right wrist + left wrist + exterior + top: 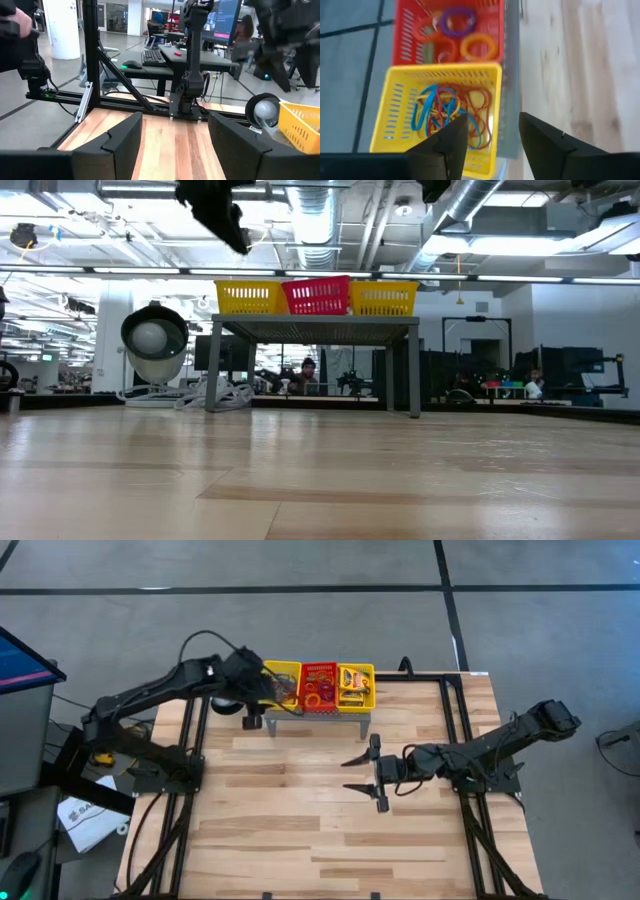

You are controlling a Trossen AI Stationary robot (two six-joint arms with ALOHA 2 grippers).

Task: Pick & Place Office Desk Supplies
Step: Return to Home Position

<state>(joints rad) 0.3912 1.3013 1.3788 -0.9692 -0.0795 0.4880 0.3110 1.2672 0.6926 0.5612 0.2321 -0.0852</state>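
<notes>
On the small grey shelf (315,325) at the far edge of the table (300,840) three bins stand side by side: a yellow bin (247,298) on the left, a red bin (318,296) in the middle and a second yellow bin (383,298) on the right. The supplies lie inside them. A tangle of rubber bands (452,107) in blue, red and orange fills the left yellow bin, rings (479,46) in orange and purple sit in the red one, and what look like card packets (352,686) are in the right yellow one. No loose item shows on the table boards, so the sorting and shelving look done, and I judge the step in hand to be the arms' retreat to rest. The left gripper (493,117) hovers high above the left yellow bin, its fingers moderately parted with nothing between them. The right gripper (343,774) hangs over the middle of the table, well apart from the shelf, its fingers partly open and empty. The next move calls for drawing the left arm up and back, clear of the bin and of the white lamp-like object (152,338) beside the shelf. The right arm should fold back toward its base, and neither arm needs to grip anything.
</notes>
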